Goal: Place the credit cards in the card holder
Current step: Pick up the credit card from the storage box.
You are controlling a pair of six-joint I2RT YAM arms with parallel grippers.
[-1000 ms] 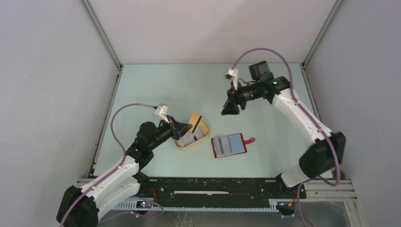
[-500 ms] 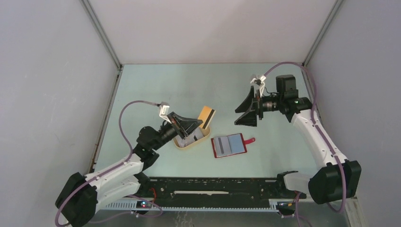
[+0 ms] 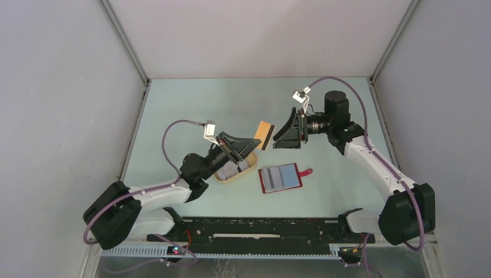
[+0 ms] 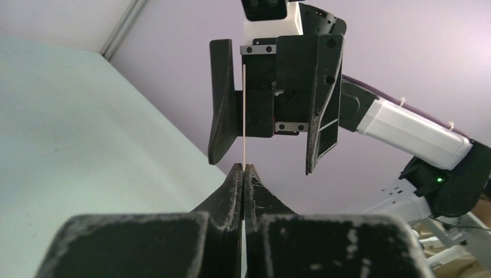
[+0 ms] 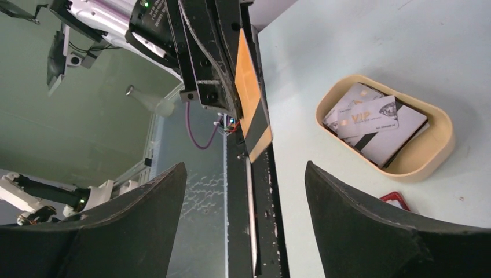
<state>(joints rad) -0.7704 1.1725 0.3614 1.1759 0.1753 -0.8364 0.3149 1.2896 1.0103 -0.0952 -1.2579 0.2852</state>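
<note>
My left gripper (image 3: pixel 256 141) is shut on an orange-gold credit card (image 3: pixel 264 135) with a dark stripe, holding it in the air past the tray's far right end. Edge-on, that card (image 4: pixel 244 116) rises from the shut left gripper (image 4: pixel 244 168). My right gripper (image 3: pixel 284 134) is open and faces the card from the right, apart from it. In the right wrist view the card (image 5: pixel 252 98) stands ahead of the open right gripper (image 5: pixel 244 167). The red card holder (image 3: pixel 281 178) lies open on the table. More silvery credit cards (image 5: pixel 370 119) lie in the tray.
The beige oval tray (image 3: pixel 250 154) sits left of the card holder, under the left gripper. The holder's red snap tab (image 3: pixel 306 172) points right. White enclosure walls stand on three sides. The arms' black base rail (image 3: pixel 260 229) runs along the near edge.
The left arm lifted the orange-gold card off the tray and carried it up and right. The right arm swung round, came in towards the card, and its jaws opened wider.
</note>
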